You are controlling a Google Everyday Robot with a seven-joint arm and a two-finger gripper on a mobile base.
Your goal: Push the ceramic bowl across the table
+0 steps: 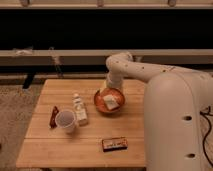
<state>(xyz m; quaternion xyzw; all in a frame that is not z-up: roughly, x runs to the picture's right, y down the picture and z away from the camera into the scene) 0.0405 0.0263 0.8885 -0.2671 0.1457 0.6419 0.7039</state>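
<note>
Tool [105, 90] noted at the far left rim of the ceramic bowl [111, 95], low over the bench [45, 150]; we cannot tell whether it is open or closed. From the left we record a dark red packet [53, 116], a white plastic cup [65, 120] just beside it, a pale bottle [79, 109] standing upright, then the bowl right of centre, a pale chunk inside, and a dark bar [114, 144] near the front edge.

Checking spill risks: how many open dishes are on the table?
2: the orange bowl on the far half of the table, the white cup front-left of it. The gripper is at the bowl's far rim; the arm could hide more.
</note>
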